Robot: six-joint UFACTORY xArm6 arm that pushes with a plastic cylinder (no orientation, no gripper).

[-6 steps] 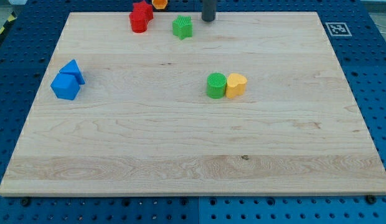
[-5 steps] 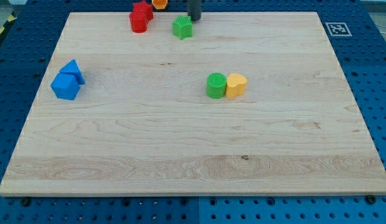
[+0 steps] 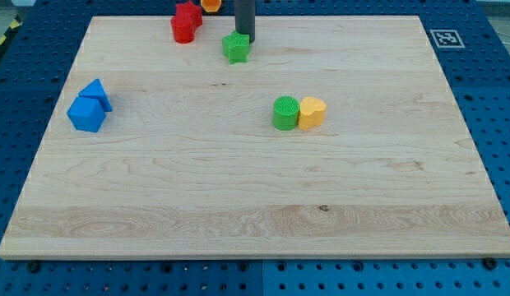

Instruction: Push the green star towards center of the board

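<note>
The green star [image 3: 235,48] lies near the view's top edge of the wooden board [image 3: 255,205], left of the middle. My tip [image 3: 244,37] is the lower end of a dark rod coming down from the view's top. It touches the star's upper right side. A green cylinder [image 3: 285,113] and a yellow block [image 3: 312,112] sit side by side near the board's middle, below and right of the star.
Two red blocks [image 3: 185,22] and an orange block [image 3: 210,4] sit at the view's top edge, left of the star. Two blue blocks [image 3: 90,107] sit touching at the view's left. A marker tag [image 3: 443,38] is just right of the board's top right corner.
My tip has moved left and down from the top edge onto the green star. The star has shifted a little down and left. The other blocks have not moved.
</note>
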